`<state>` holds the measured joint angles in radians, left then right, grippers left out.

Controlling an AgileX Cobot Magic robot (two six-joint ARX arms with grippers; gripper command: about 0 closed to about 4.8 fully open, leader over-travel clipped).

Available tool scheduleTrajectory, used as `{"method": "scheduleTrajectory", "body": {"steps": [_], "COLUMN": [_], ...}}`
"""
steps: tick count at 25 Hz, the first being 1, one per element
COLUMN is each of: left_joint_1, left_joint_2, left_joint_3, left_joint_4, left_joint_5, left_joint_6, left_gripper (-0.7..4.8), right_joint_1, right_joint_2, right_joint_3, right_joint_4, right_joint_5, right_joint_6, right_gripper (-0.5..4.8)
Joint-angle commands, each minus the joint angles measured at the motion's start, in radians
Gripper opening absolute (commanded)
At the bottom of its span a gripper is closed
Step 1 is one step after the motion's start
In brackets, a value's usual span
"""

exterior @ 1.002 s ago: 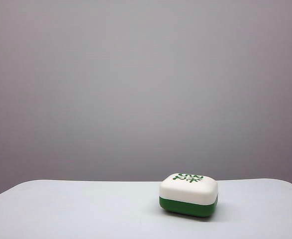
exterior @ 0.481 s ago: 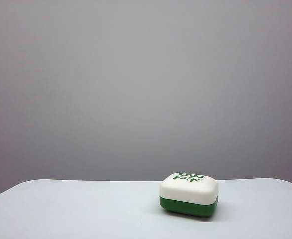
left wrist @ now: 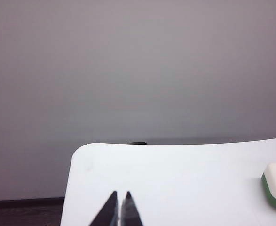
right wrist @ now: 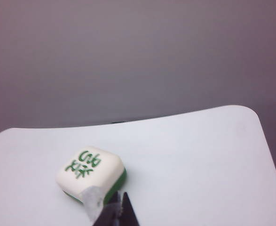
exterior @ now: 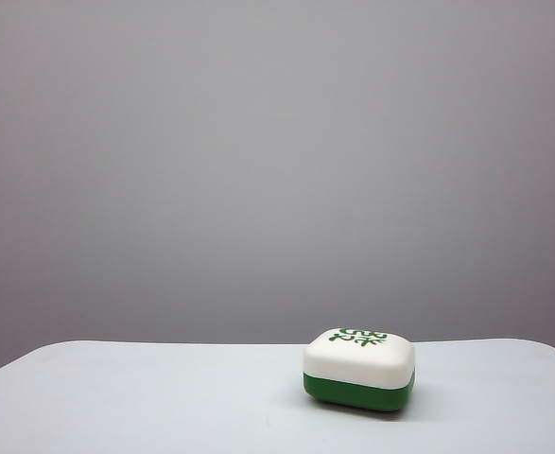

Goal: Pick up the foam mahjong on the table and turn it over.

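We count one foam mahjong (exterior: 359, 369) on the table (exterior: 145, 397) — it sits in the lower right of the exterior view, white face up with the green characters showing and the dark green half underneath, flat on the tabletop. We find no second block in any view, and nothing else lies on the table.

We judge the block to be light and soft, so it should give a little under the pads without cracking. The rounded edges and smooth skin may let it slip if we pinch too near a corner, so we would take it across the two long side walls, at about the seam between white and green.

There are two grippers, and neither appears in the exterior view. In the left wrist view the left gripper (left wrist: 120, 212) shows at the bottom centre with its jaws pressed together and empty — the block sits well apart, at the right edge of that frame. In the right wrist view the right gripper (right wrist: 115, 213) shows at the bottom centre, jaws likewise pressed together, holding nothing, near the block's closest edge.
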<state>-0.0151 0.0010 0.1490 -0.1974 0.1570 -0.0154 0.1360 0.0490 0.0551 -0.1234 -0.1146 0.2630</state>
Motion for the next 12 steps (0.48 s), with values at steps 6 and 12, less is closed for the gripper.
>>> {"method": "scheduleTrajectory", "body": {"steps": [6,12], "left_joint_1": [0.001,0.001], "left_joint_2": [0.0,0.002], "left_joint_3": [-0.077,-0.134], "left_joint_4": [0.019,0.011], "left_joint_5": [0.094,0.081], "left_joint_6": [0.0,0.003], "left_gripper": [0.27,0.16], "right_joint_1": [0.001,0.002], "right_joint_2": [-0.003,-0.002], "right_joint_3": [-0.054,-0.054], "right_joint_4": [-0.027,-0.048], "right_joint_5": [0.008,0.022], "right_joint_6": [-0.071,-0.085], "right_gripper": [-0.06,-0.06]}}
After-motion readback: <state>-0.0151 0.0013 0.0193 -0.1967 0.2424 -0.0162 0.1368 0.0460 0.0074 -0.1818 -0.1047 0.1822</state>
